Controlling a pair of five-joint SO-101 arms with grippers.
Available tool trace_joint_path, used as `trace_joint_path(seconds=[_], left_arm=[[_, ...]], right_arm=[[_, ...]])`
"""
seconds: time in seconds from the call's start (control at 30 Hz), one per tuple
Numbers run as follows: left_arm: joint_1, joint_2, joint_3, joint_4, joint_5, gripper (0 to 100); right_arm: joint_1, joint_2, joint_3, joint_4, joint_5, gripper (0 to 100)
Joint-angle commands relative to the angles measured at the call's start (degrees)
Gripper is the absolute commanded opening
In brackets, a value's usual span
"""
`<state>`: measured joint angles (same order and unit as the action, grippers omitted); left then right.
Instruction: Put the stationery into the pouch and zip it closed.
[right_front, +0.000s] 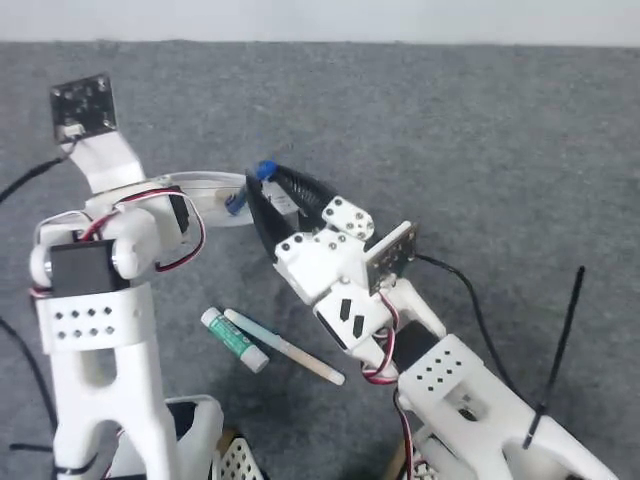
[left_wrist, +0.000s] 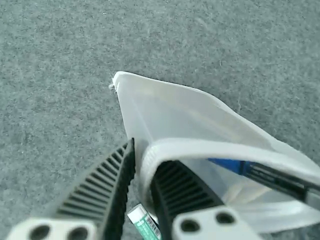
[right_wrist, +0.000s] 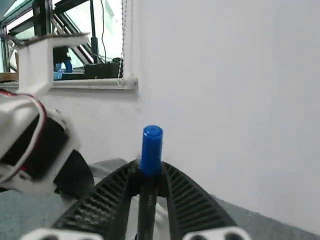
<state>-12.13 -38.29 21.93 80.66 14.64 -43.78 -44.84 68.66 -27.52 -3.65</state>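
While the left claw (left_wrist: 142, 162) is clamped on the rim of the translucent white pouch (left_wrist: 185, 115), lifting its mouth open, the right claw (right_wrist: 150, 172) is closed around a blue-capped pen (right_wrist: 151, 142), cap end up. From the left wrist, the pen's dark barrel appears to sit at or just inside the pouch mouth.

To do this step well, the pen should probably be angled along the length of the pouch and slid deep before the right claw lets go, so it does not catch on the rim. The left claw's pinch would need to hold steady so the mouth stays wide.

A green-and-white tube (right_front: 235, 340) and a slim white pen (right_front: 285, 347) lie touching on the grey felt-like surface (right_front: 480, 130), near the arm bases and apart from the pouch. Behind stands a plain white wall (right_wrist: 225, 75), with a window (right_wrist: 75, 20) to one side.
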Motion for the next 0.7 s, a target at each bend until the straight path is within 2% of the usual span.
trace_joint_path(seconds=[0.0,0.33,0.47,0.67], left_arm=[[0.26,-2.37,0.04,-2.29,-0.18,1],[0.26,-2.37,0.66,-2.37,-0.18,1],[0.26,-2.37,0.75,-2.81,-0.18,1],[0.26,-2.37,0.75,-2.81,-0.18,1]], right_arm=[[-0.31,-0.22,0.88,-1.45,0.79,1.7],[-0.57,0.40,2.02,1.36,0.97,2.0],[-1.89,0.40,0.62,8.22,5.98,2.1],[-3.38,0.04,0.70,9.54,7.30,3.2]])
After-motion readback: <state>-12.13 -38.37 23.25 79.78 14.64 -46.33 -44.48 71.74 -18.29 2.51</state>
